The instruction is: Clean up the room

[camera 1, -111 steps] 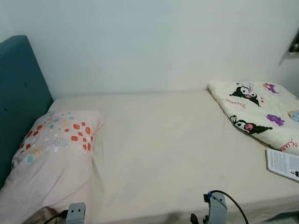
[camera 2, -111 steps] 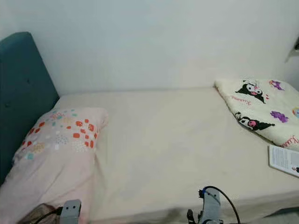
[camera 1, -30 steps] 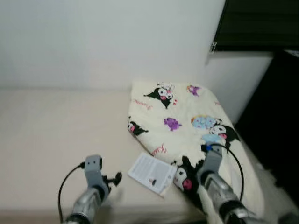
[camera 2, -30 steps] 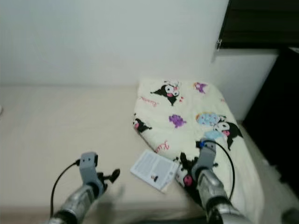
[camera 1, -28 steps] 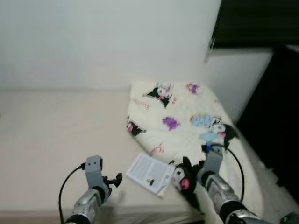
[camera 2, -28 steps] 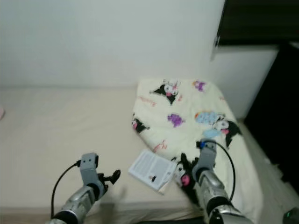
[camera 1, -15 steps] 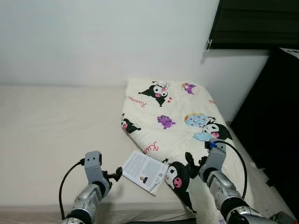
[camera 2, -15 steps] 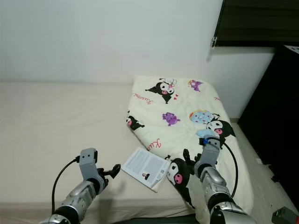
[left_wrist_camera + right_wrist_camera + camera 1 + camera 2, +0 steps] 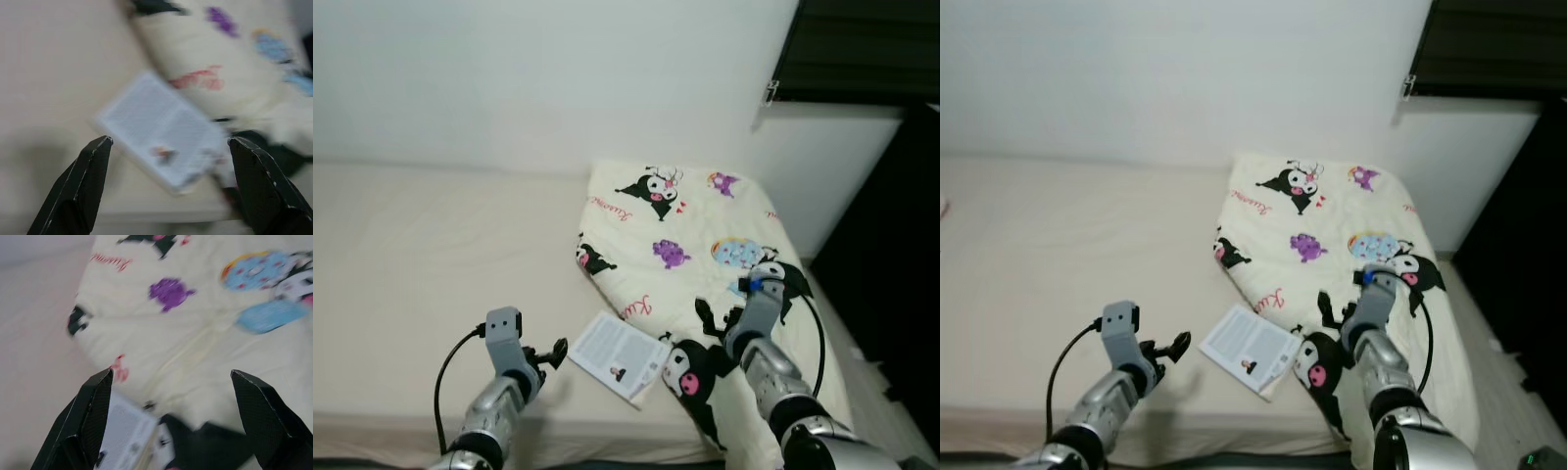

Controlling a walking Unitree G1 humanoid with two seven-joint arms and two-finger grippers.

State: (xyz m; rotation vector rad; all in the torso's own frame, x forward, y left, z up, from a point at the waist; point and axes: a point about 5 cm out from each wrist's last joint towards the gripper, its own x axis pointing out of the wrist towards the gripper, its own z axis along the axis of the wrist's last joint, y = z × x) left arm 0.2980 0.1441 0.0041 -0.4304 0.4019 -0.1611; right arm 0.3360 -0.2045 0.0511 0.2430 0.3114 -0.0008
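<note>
Both eye views looked forward and down from the head onto the bed [image 9: 431, 255], sharing the booklet [image 9: 620, 355] and cartoon blanket [image 9: 690, 245]. Each wrist view peered closely along its fingers [image 9: 83, 191] at those same two things.

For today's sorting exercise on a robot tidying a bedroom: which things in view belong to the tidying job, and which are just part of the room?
Part of the job:
booklet
cartoon-print blanket
left gripper, open
right gripper, open

Just there:
bed
white wall
dark window frame
</note>
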